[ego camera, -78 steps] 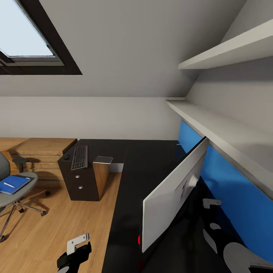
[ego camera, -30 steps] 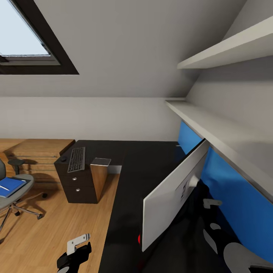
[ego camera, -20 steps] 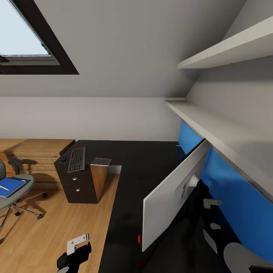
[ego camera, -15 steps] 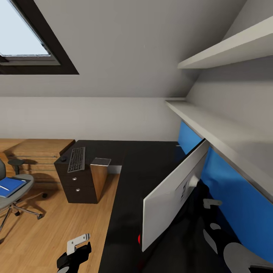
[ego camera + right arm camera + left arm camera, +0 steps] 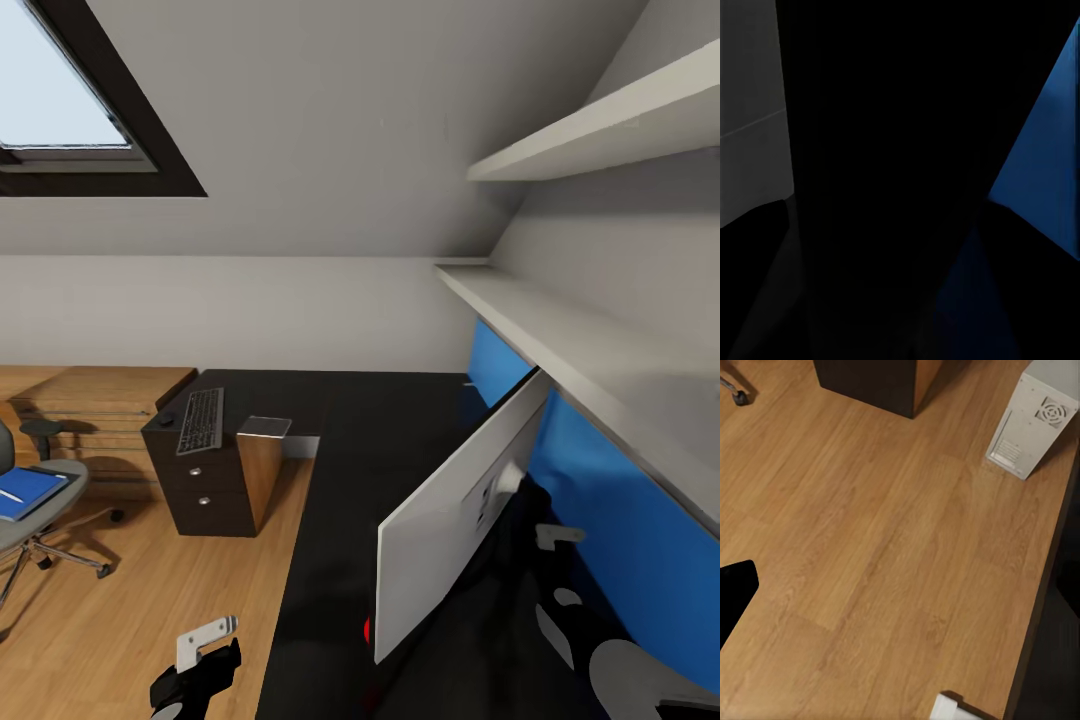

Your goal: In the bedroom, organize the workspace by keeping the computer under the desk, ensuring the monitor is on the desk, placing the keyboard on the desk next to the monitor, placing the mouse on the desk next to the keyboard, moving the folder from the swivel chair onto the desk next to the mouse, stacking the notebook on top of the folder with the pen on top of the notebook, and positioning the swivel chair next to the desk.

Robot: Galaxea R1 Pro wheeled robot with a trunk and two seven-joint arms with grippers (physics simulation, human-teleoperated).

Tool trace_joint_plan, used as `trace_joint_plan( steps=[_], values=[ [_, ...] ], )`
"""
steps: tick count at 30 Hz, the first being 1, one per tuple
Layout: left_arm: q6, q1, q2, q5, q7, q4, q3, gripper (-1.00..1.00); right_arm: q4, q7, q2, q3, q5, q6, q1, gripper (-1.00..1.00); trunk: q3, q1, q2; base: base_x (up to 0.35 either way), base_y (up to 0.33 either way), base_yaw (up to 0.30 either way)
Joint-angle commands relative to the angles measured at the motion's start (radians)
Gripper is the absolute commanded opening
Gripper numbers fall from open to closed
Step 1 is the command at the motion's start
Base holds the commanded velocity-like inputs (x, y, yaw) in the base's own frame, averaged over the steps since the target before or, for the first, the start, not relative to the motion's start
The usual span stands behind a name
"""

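While the left claw [image 5: 205, 645] hangs low, its opening impossible to judge, the keyboard [image 5: 201, 420] lies well ahead, long axis pointing away, on the drawer unit [image 5: 205, 480].

Left gripper [image 5: 205, 640] low, right gripper [image 5: 557, 536] forward.

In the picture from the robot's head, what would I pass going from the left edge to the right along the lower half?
Swivel chair with the blue folder → mouse → keyboard → monitor → blue wall panel.
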Motion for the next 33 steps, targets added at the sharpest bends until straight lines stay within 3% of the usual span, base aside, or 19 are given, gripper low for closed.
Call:
trace_joint_plan(
  steps=[1,19,20,33],
  values=[
    [0.005,-0.001,0.001,0.002,0.007,-0.002,-0.003,1.0,0.004,-0.003,-0.001,0.008,-0.017,-0.008,-0.001,-1.0,-0.003,0.001,-0.002,0.0,-0.084,0.0],
    [0.005,-0.001,0.001,0.002,0.007,-0.002,-0.002,1.0,0.004,-0.003,-0.001,0.008,-0.017,-0.008,-0.001,-1.0,-0.003,0.001,-0.002,0.0,-0.003,0.0],
    [0.005,-0.001,0.001,0.002,0.007,-0.002,-0.002,1.0,0.004,-0.003,-0.001,0.008,-0.017,-0.008,-0.001,1.0,-0.003,0.001,-0.002,0.0,0.0,0.0],
    [0.003,-0.001,0.001,0.001,0.007,-0.002,-0.002,1.0,0.004,-0.003,-0.001,0.008,-0.017,-0.008,-0.001,1.0,-0.003,0.001,-0.002,0.0,0.0,0.0]
  ],
)
